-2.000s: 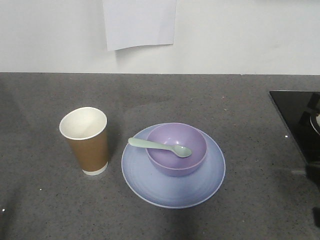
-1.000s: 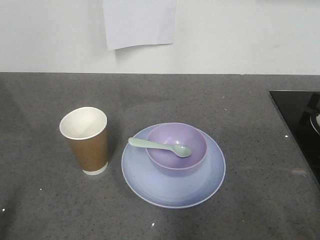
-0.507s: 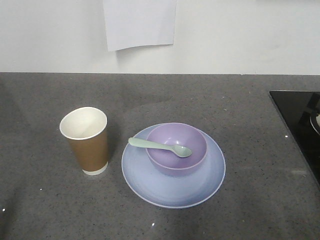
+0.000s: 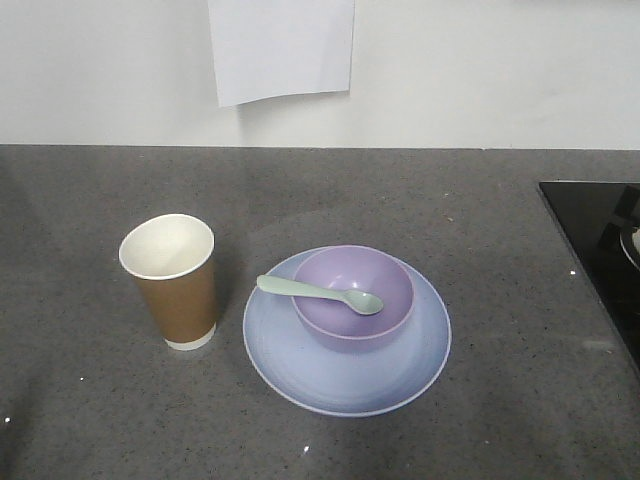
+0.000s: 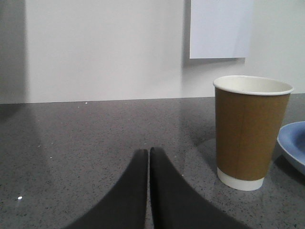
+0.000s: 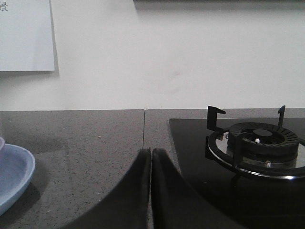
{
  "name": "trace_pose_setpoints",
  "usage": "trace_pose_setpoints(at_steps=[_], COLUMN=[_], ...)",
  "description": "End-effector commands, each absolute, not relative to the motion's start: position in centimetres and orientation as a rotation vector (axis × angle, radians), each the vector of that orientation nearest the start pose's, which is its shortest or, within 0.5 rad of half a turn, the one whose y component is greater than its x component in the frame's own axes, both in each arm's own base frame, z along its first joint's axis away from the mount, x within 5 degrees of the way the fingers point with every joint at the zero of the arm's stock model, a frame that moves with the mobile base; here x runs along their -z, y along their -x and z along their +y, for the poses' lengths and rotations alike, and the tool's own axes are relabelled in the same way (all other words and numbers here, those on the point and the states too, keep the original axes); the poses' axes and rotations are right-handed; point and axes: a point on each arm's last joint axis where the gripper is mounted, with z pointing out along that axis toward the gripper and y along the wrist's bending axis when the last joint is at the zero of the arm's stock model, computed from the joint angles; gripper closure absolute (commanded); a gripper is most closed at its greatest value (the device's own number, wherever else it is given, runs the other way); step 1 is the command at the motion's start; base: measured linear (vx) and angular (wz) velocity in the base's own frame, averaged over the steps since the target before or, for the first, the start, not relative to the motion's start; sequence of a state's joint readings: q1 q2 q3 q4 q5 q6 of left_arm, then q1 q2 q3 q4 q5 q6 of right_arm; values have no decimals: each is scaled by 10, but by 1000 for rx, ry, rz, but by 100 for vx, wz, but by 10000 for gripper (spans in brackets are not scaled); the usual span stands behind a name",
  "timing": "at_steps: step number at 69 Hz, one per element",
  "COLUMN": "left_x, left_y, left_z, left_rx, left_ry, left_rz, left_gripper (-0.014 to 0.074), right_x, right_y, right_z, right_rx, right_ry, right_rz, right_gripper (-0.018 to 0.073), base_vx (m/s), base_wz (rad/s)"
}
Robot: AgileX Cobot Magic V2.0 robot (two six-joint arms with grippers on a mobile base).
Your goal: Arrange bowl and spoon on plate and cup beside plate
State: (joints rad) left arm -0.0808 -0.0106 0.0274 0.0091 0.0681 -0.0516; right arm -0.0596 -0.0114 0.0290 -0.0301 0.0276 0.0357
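my left pincer [image 5: 149, 157] has its two dark fingers pressed together with nothing between them, low over the grey counter [image 4: 480, 200]; my right pincer [image 6: 151, 160] is the same, tips touching and empty. neither shows in the front view.

from the left pincer the cup [image 5: 251, 131] stands ahead and to the right, upright, near but apart, with a sliver of the plate [image 5: 293, 143] just past it. from the right pincer the plate [image 6: 14, 176] lies to the left and the stove burner [image 6: 257, 143] to the right, on its black glass.

in the front view the plate [image 4: 290, 345] sits mid-counter, the bowl [image 4: 352, 298] on it, slightly toward the far side. the spoon [image 4: 320, 294] rests across the bowl's rim, its long axis running left to right, handle out over the left lip and scoop inside. the cup [image 4: 170, 280] stands just beside the plate's left edge, not touching.

i judge the arrangement done: bowl and spoon are on the plate, cup beside it. if anything wanted nudging, my left arm is nearer the cup, my right nearer the plate's far flank. there is open counter behind and left of the cup; to the right the black cooktop [image 4: 600, 250] bounds my room. a sheet of paper [image 4: 282, 48] hangs on the wall, well clear.
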Motion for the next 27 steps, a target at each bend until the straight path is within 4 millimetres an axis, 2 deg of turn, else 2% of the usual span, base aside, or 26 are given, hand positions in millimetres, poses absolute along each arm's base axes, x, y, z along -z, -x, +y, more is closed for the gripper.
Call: trace_pose_setpoints(at_steps=[1, 27], left_x=[-214, -214], left_y=[-54, -54], left_z=[-4, -4], left_rx=[114, 114], left_ry=[-15, -15], left_rz=[1461, 1461], left_gripper=[604, 604], right_x=[-208, -208], right_y=[-55, -55], right_z=[-3, -3], right_rx=[60, 60], right_ry=[-39, -39], right_rz=[1442, 1442], right_gripper=[561, 561], base_vx=[0, 0], base_wz=[0, 0])
